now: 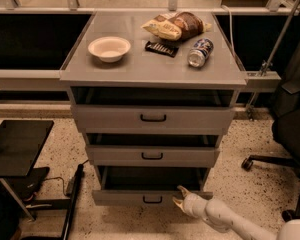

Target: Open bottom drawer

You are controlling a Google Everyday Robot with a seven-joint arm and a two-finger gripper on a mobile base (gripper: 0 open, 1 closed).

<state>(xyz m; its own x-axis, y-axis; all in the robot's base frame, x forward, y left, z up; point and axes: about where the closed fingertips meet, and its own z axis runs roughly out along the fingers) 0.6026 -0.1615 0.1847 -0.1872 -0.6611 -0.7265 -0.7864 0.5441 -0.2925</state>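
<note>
The grey cabinet has three drawer fronts, each with a black bar handle. The bottom drawer (125, 197) is the lowest one, near the floor, and it stands pulled out a little, with a dark gap above its front. Its handle (152, 200) sits at the centre. My gripper (179, 195) comes in from the lower right on a white arm and is at the drawer's front, just right of the handle. Its two pale fingers are closed on the front's top edge, one above it and one lower.
The middle drawer (152, 156) and top drawer (152, 118) also stand slightly out. On the cabinet top lie a white bowl (109, 48), a snack bar (161, 48), chip bags (176, 27) and a can (199, 52). An office chair (285, 134) stands right, a black table (15, 146) left.
</note>
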